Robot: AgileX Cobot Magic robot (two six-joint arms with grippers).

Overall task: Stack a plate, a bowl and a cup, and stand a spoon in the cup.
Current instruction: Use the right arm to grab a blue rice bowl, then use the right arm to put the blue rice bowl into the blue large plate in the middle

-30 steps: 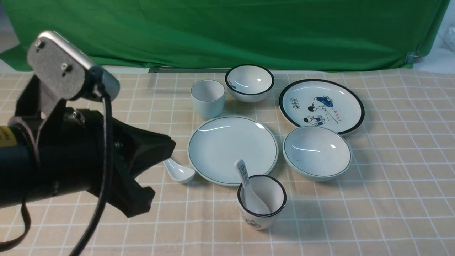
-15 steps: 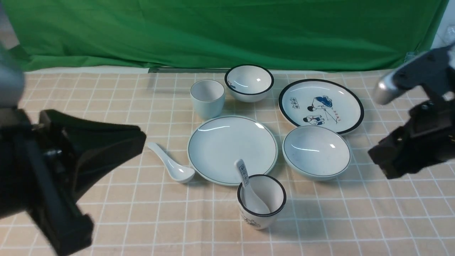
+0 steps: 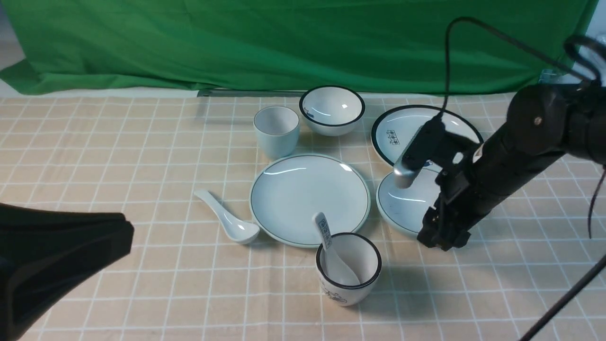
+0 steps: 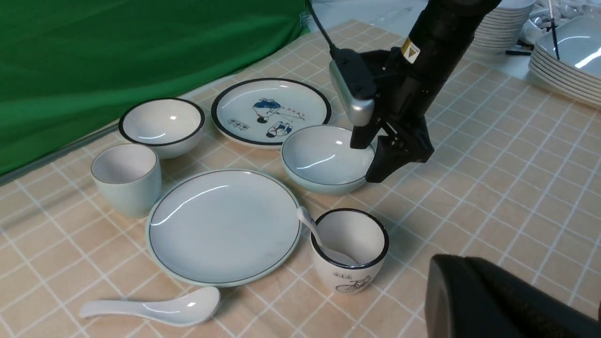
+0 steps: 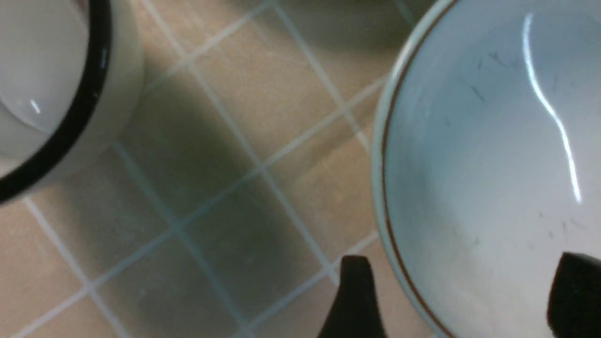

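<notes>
The plain plate lies mid-table, with the plain cup behind it and the plain white spoon at its left edge. The wide shallow bowl sits right of the plate, partly covered by my right arm. My right gripper is open at the bowl's near right rim. In the right wrist view the bowl has one finger outside its rim and one inside, the gripper straddling it. My left gripper is shut and empty at the front left, far from the dishes.
A black-rimmed patterned cup holding a printed spoon stands in front of the plate. A small black-rimmed bowl and a cartoon plate sit at the back. A green cloth hangs behind. Stacked plates lie off to the side.
My left arm has pulled back to the front left, uncovering the spoon. My right arm has come in from the right and down to the bowl's rim, its jaws opening.
</notes>
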